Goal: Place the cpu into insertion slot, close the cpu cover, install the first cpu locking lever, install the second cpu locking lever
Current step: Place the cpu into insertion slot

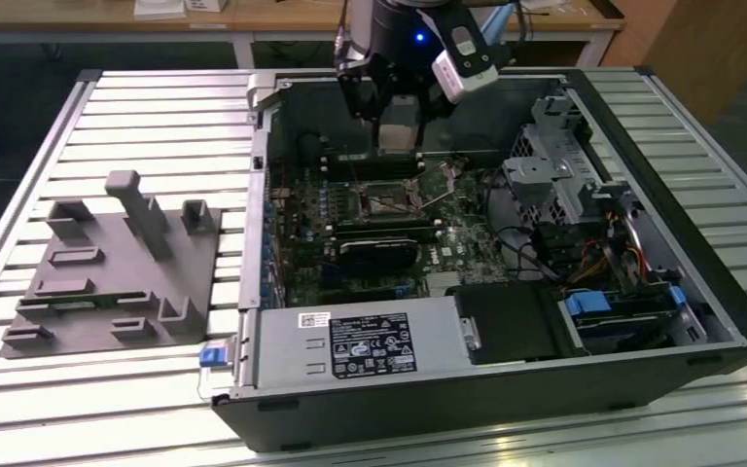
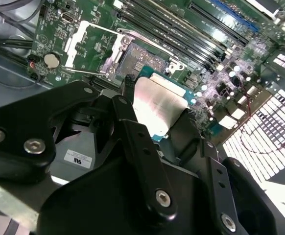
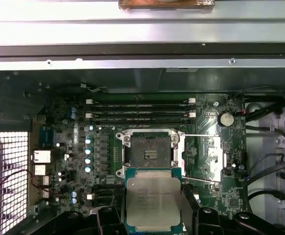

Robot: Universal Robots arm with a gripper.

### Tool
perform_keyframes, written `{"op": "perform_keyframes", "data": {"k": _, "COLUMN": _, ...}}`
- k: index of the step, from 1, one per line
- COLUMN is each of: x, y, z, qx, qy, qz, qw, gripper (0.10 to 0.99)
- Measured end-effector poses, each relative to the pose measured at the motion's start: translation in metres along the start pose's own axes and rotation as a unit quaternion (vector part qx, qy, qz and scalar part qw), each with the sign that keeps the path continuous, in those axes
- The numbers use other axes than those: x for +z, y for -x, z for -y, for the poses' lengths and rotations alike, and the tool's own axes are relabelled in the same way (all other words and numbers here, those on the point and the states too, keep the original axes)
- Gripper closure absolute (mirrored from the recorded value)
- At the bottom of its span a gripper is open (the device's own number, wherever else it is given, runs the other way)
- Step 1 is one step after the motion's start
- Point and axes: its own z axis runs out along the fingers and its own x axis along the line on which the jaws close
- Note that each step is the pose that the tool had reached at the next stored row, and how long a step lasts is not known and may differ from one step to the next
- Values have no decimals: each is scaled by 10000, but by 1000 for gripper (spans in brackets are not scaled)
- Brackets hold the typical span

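Placement of the cpu (image 3: 153, 203) is the step in hand, we judge. The gripper (image 3: 154, 216) has its jaws clenched on the chip's opposite edges and holds it flat, pale face up, above the green motherboard (image 3: 59, 161). It is roughly over the insertion slot (image 3: 150, 154), not yet lowered. We see the socket bare and the cpu cover (image 2: 83, 44) apparently swung open to one side. Seating calls for squaring the chip's edges with the socket rim and lowering it level.
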Motion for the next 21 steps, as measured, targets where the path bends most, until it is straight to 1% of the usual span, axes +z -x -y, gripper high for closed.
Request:
{"op": "perform_keyframes", "data": {"k": 14, "x": 254, "y": 15, "z": 13, "qx": 0, "qy": 0, "qz": 0, "qw": 10000, "gripper": 549}}
{"op": "perform_keyframes", "data": {"k": 21, "x": 362, "y": 16, "z": 21, "qx": 0, "qy": 0, "qz": 0, "qw": 10000, "gripper": 549}}
